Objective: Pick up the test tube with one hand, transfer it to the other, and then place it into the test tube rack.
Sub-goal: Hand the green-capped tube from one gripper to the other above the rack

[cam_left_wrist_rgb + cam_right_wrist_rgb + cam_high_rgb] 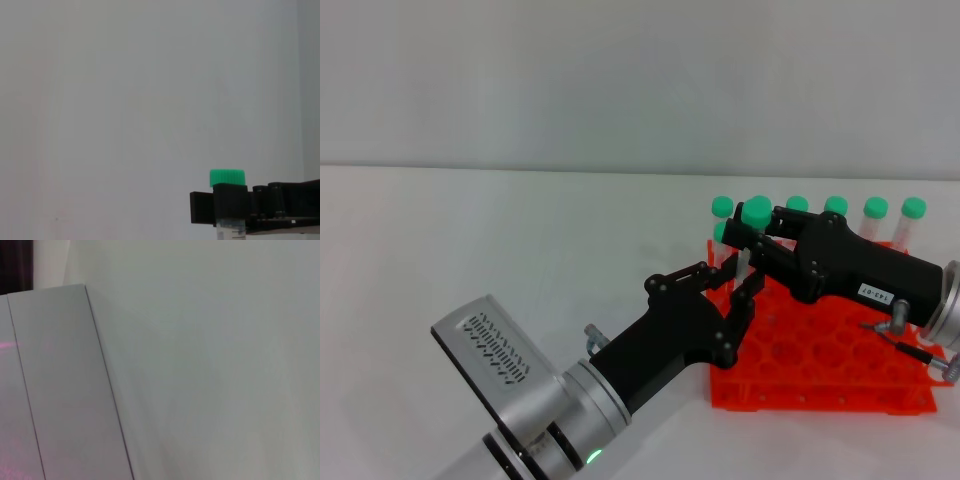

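The right gripper (pixel 760 240) fingers clamp the test tube (pixel 754 222) upright over the test tube rack (pixel 820 365); the left gripper (pixel 732 290) fingers grip its lower part, on the counter (pixel 470 250) side

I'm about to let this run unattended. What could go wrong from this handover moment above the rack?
1. The right gripper pinches the test tube just under its green cap, while the left gripper grips it lower down; a pull by either arm may tilt or drop the tube.
2. The handover hangs over the test tube rack, close to the standing tubes, which either gripper may knock.
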{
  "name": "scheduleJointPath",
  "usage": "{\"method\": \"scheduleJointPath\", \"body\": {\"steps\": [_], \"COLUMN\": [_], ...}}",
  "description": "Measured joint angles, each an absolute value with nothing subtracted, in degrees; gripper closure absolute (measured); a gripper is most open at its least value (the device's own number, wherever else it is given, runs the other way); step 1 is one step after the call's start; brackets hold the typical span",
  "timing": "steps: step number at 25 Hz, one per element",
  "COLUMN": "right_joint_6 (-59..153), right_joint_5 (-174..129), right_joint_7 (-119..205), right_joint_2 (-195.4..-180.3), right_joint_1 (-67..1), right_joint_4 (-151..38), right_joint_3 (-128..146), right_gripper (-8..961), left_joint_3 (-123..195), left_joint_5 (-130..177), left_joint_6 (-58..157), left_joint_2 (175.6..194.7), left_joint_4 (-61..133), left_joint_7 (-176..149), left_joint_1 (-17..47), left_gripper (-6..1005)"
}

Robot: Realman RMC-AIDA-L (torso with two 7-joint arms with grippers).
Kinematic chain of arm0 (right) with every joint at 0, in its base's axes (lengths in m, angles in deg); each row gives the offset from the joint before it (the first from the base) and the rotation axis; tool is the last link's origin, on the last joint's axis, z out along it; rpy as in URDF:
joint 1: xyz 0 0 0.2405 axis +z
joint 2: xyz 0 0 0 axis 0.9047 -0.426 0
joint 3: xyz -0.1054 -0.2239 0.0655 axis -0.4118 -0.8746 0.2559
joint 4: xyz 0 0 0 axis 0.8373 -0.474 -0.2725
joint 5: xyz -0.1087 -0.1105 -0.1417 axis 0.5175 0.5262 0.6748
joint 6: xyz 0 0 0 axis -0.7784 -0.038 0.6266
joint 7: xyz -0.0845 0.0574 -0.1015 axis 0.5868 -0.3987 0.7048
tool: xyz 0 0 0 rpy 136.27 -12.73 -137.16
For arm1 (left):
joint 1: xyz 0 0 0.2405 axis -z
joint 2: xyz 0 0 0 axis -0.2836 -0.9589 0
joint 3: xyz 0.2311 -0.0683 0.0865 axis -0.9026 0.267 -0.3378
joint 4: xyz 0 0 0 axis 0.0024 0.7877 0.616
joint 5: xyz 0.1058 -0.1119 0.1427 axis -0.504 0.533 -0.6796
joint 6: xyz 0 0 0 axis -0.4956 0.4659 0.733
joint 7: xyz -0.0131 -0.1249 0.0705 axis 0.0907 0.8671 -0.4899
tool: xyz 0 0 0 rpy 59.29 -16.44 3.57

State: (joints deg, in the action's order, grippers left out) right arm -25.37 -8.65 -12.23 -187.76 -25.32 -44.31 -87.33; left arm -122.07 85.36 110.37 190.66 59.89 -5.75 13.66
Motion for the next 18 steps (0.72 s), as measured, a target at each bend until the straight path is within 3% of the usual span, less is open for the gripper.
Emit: {"method": "scheduleJointPath", "body": {"steps": [12, 18], "right_joint_6": [-25.1, -25.0], "right_joint_5": [-8.5, -8.4], "right_joint_7": [-12.1, -12.1], "right_joint_2": [-187.75, -187.76], "right_joint_1": [-25.5, -25.6], "right_joint_4": [-44.3, -44.3], "right_joint_3": [-86.4, -86.1], "right_gripper": [733, 751], "left_joint_3": [-122.1, -122.0], "left_joint_5": [85.4, 85.4], "left_joint_6": [110.4, 110.4], "left_joint_2": [190.68, 190.62], "left_joint_4": [59.9, 59.9], "left_joint_7": [-5.8, -5.8], "left_joint_1": [13.3, 13.0], "left_gripper": [778, 556]}}
